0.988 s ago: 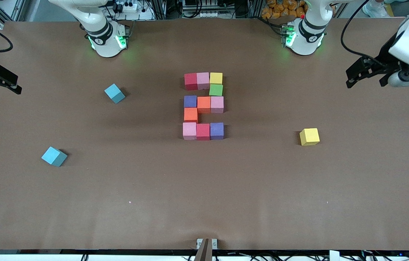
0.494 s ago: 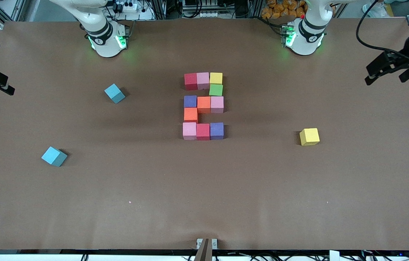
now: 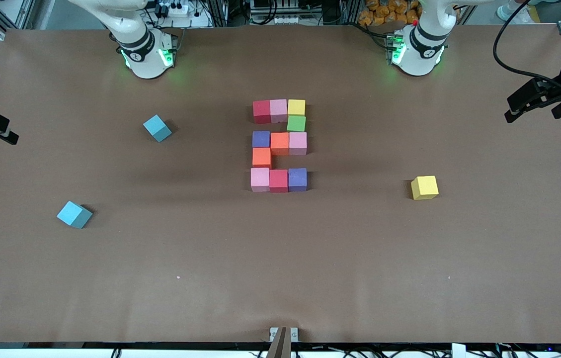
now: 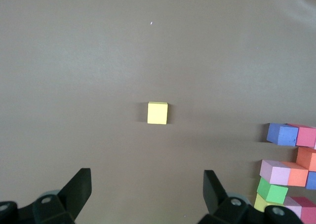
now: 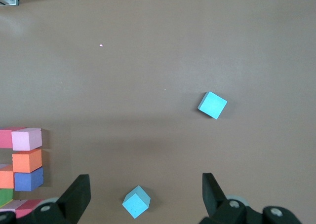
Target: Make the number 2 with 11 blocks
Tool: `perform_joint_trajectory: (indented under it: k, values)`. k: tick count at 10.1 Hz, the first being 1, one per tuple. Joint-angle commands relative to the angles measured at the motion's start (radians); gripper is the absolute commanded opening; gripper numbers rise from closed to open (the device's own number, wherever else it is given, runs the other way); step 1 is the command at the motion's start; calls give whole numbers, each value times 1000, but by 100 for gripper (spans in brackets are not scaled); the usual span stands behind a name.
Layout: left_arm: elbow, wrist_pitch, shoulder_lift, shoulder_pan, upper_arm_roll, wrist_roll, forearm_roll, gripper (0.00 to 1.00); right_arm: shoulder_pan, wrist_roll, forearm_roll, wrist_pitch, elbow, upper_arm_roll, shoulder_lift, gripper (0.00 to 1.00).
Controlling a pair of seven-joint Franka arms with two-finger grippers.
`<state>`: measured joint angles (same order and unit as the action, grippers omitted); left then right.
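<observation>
at table ends, both gripper bodies cut off by frame.

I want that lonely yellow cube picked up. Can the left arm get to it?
Probably yes. The yellow cube sits alone toward the left arm's end of the table, nothing touching it, and the left end effector is open and holds nothing.
</observation>
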<state>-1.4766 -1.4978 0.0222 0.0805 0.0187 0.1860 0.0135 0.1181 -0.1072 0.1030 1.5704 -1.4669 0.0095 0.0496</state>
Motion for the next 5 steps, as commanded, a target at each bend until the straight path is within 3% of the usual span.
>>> perform_joint_trajectory:
  k: [1,5]
  values:
    - [24,44,-5,-2,17,-69,-30,100,21,-3,20,-6,-4,10,-5,100]
    - [19,53,2,-2,15,-97,-20,100,23,-3,20,-12,-4,9,-17,100]
